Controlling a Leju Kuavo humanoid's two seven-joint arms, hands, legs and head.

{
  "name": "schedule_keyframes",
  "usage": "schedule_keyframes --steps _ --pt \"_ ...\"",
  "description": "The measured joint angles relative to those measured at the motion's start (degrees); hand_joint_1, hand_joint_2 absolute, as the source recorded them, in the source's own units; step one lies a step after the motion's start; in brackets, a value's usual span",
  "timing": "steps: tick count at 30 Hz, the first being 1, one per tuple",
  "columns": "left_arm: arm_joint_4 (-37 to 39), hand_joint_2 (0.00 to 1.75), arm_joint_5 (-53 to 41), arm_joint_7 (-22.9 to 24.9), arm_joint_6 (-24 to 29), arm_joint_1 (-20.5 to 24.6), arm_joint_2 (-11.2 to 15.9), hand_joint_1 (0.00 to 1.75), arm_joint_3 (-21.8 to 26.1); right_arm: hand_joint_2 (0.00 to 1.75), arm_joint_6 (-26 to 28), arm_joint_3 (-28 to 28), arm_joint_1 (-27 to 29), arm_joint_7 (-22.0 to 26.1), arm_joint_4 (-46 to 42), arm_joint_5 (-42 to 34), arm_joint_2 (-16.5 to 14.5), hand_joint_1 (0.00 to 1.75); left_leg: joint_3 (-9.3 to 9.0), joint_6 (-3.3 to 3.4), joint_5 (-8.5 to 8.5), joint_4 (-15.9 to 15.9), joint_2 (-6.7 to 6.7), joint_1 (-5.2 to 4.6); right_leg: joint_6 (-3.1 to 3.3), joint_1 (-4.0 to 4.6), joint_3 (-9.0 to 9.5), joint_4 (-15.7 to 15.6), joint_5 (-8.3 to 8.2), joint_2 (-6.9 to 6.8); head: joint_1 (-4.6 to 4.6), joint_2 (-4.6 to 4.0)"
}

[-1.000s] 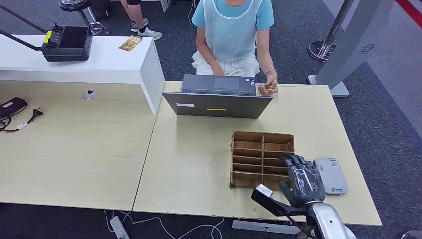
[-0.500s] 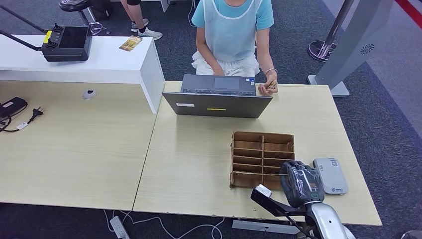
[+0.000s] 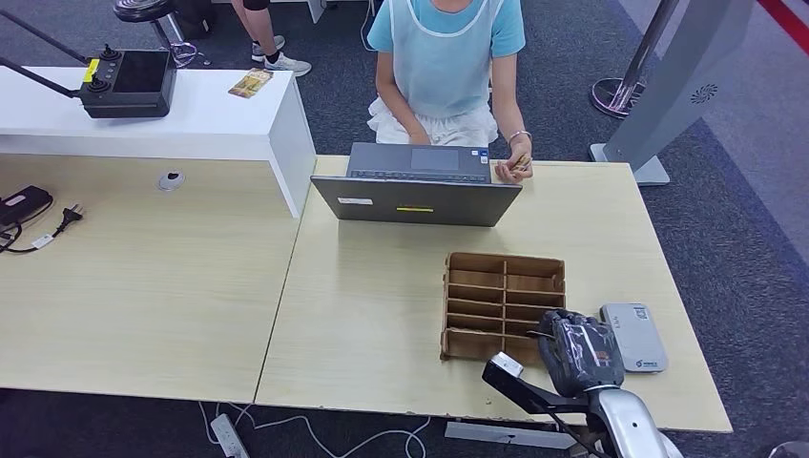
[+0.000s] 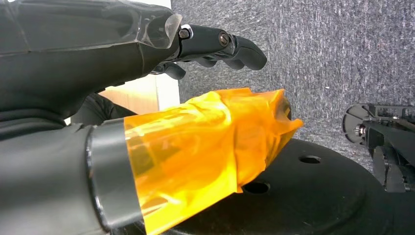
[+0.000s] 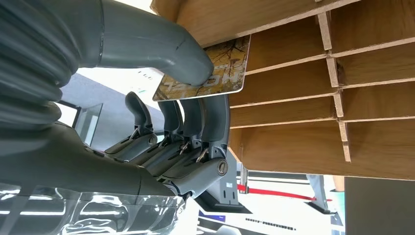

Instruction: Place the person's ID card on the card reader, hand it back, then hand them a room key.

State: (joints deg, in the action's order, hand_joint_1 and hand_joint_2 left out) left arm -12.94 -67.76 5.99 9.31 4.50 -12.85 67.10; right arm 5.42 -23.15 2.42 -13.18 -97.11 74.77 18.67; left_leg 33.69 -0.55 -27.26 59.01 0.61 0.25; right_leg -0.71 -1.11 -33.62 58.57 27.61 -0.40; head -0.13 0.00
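Room key card (image 5: 208, 78): I pinch it between thumb and fingers of my right hand (image 3: 577, 348), at the near right slot of the cardboard organizer (image 3: 503, 303), at about 5 o'clock on the desk (image 3: 382, 286). I judge it light, stiff and slick; grip it across the flat faces near one end. Its long axis lies along the slot divider, free end toward the compartments. My left hand (image 4: 147, 98) hangs empty, fingers loosely apart. The card reader (image 3: 634, 336) sits just beside the organizer. At 12 o'clock, the person (image 3: 446, 67) waits behind the laptop (image 3: 417, 196).
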Motion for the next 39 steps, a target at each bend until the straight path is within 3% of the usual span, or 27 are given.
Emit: schedule_keyframes --steps 24,29,33,39 --pt "0.00 0.00 0.07 -0.99 -0.01 -0.01 0.21 0.00 0.00 1.75 0.99 6.13 2.68 9.29 -5.72 -16.28 0.02 1.45 0.00 0.00 0.00 0.00 0.00 0.00 0.00 0.00 0.00 0.00 0.00 0.01 0.00 0.00" --pt "0.00 0.00 0.41 -1.11 -0.02 -0.01 0.31 0.00 0.02 1.75 0.91 7.38 2.70 11.71 -6.72 -19.92 0.25 1.53 0.00 0.00 0.00 0.00 0.00 0.00 0.00 0.00 0.00 0.00 0.00 0.01 -0.01 0.00" --pt "0.00 0.00 0.33 -1.18 -0.02 -0.02 0.36 0.00 0.02 1.75 0.90 8.47 2.62 13.00 -7.73 -21.73 0.85 1.71 0.01 0.00 0.00 0.00 0.00 0.00 0.00 0.00 0.00 0.00 0.00 0.01 0.00 0.00" --pt "0.00 0.00 0.28 -1.34 -0.04 -0.01 0.45 0.00 0.02 1.75 0.97 9.71 1.72 14.13 -8.62 -22.78 1.46 1.75 0.01 0.00 0.00 0.00 0.00 0.00 0.00 0.00 0.00 0.00 0.00 0.01 -0.01 0.00"
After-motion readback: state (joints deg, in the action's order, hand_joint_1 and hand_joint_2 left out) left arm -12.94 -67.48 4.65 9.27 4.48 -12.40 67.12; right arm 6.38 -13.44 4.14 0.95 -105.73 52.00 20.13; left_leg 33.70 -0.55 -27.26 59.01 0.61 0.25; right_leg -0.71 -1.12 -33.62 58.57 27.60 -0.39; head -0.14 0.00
